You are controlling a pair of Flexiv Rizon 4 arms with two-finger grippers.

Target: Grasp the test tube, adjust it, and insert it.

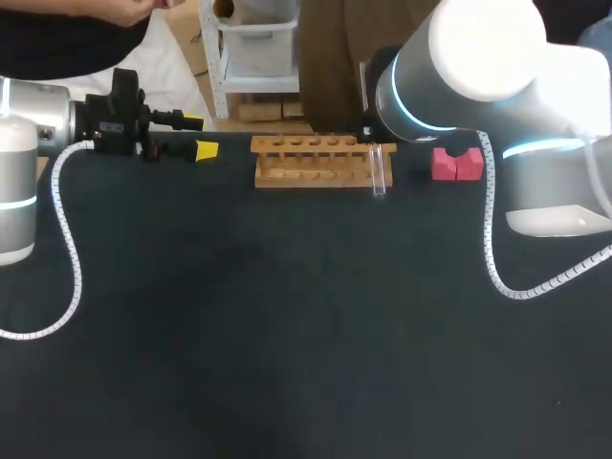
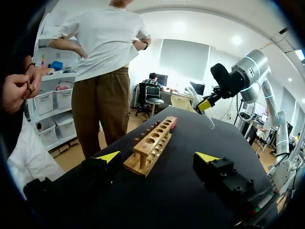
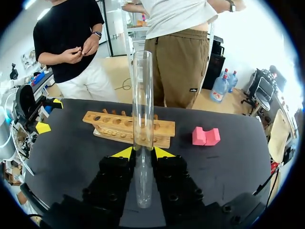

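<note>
On my feeds: clear test tube (image 3: 142, 119), tan wooden rack (image 1: 316, 163), pink block (image 1: 455, 164), black table (image 1: 287, 335); left gripper (image 2: 157, 156) and right gripper (image 3: 142, 153) black, yellow-tipped.

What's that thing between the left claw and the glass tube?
A wooden rack with a row of holes stands between the left gripper and the test tube, which the right gripper holds. The head view shows it.

The left arm (image 1: 17, 182), frame left, and right arm (image 1: 488, 57), upper right, are showing silver-white cylinders with cyan rings. White coiled cables (image 1: 69, 249) are hanging from both; the black left gripper (image 1: 199, 136) is wearing yellow tips.
</note>
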